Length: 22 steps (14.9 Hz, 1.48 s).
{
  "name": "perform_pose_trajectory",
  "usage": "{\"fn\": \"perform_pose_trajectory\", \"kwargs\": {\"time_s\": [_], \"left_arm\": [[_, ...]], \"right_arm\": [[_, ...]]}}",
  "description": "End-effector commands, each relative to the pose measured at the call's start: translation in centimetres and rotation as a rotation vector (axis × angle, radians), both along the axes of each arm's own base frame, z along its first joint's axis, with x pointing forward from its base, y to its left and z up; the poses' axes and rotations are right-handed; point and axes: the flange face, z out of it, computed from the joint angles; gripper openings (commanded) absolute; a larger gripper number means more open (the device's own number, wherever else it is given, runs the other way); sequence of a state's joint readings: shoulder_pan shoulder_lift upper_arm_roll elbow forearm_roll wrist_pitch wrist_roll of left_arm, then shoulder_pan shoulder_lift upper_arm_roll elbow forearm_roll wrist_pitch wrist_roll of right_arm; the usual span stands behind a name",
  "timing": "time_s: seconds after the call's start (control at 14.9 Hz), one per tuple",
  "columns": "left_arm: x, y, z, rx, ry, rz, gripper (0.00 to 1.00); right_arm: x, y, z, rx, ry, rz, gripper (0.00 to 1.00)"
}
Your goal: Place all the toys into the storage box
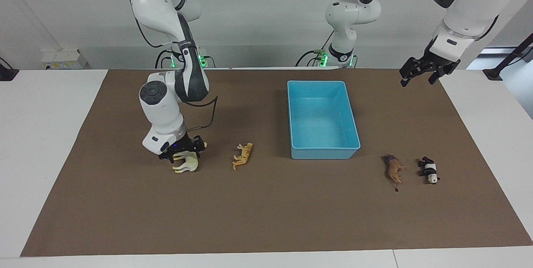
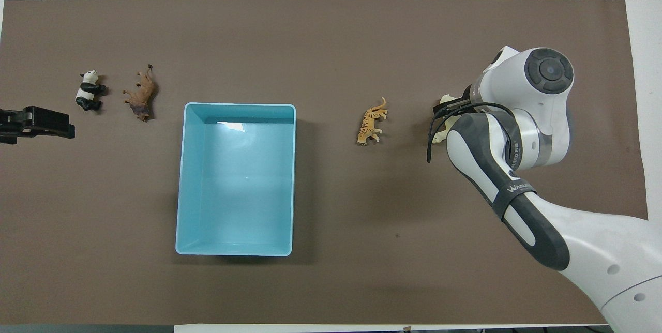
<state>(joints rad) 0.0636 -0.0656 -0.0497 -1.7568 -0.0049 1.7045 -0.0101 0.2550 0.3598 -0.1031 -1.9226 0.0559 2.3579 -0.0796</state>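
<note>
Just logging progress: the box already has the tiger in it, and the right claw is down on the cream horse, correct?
Not quite. The storage box holds nothing; the overhead view shows the tiger lying on the mat between the box and the cream horse. The right claw is down on the horse, as you said.

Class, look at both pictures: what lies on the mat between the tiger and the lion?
Only the storage box lies between the tiger and the lion, with nothing in it. Both the facing and overhead views show this.

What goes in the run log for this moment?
right hand: down on horse | left hand: moving, raised | storage box: empty | tiger, lion, panda: on table
</note>
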Motion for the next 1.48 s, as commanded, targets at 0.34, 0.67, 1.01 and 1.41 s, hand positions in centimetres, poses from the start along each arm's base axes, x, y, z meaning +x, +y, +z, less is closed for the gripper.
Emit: {"fn": "perform_pose_trajectory", "kwargs": {"time_s": [0.34,0.67,1.01,1.41], "left_arm": [[8.9,1.3,-14.1,0.04,-0.092,-0.014,1.0],[10.4,1.3,-20.5,0.026,-0.099,0.004,1.0],[11.7,0.9,-24.4,0.016,-0.133,0.049,1.0],[9.5,0.0,-28.1,0.012,-0.114,0.034,1.0]], "right_arm": [[-1.5,0.1,-1.0,-0.002,-0.029,0.013,1.0],[-1.6,0.0,-1.2,-0.002,-0.038,0.016,0.82],[-2.2,-0.1,-2.6,0.0,-0.06,0.009,0.0],[-0.5,-0.7,5.6,-0.016,0.037,0.008,0.0]]}}
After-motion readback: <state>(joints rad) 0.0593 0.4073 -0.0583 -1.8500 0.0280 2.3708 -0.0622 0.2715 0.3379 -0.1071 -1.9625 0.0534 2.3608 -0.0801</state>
